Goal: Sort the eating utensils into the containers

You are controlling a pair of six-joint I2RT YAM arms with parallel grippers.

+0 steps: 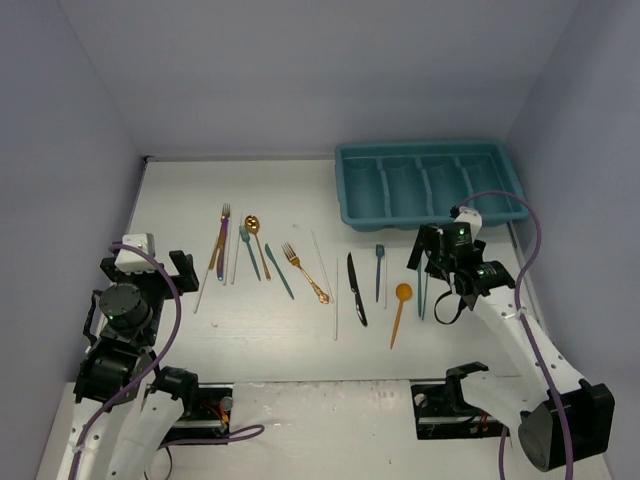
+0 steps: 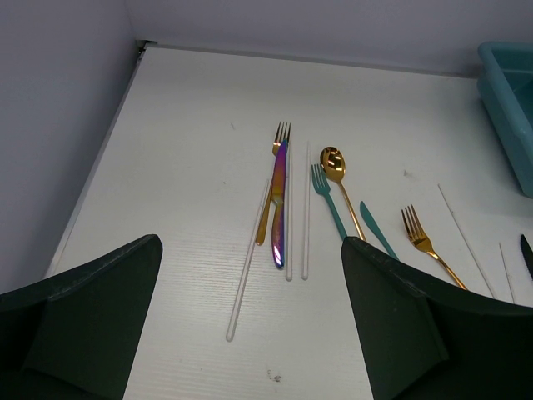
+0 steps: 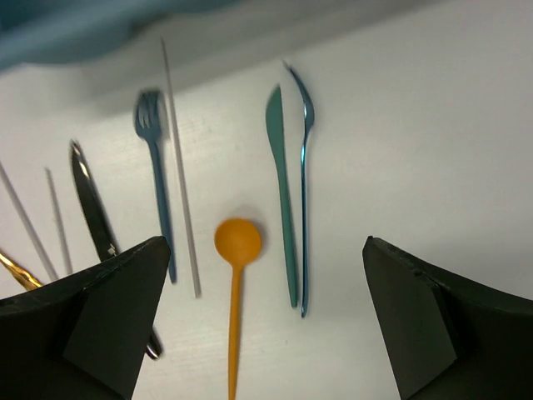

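The eating utensils lie in a loose row across the white table. On the left are an iridescent purple knife (image 2: 280, 200), a gold spoon (image 2: 332, 162), a teal fork (image 2: 325, 196) and white chopsticks (image 2: 246, 271). My left gripper (image 2: 250, 333) hangs open to the left of these, holding nothing. On the right are an orange spoon (image 3: 237, 250), a teal knife (image 3: 281, 183), a blue fork (image 3: 154, 167) and a black knife (image 3: 92, 208). Over them hovers my right gripper (image 3: 262, 317), open and empty. The containers are the compartments of a teal tray (image 1: 420, 180) at the back right.
A gold fork (image 1: 300, 265) lies mid-table between the two groups. Grey walls close in the table on the left, back and right. The tray's corner (image 2: 508, 108) shows at the right edge of the left wrist view. Purple cables loop off both arms.
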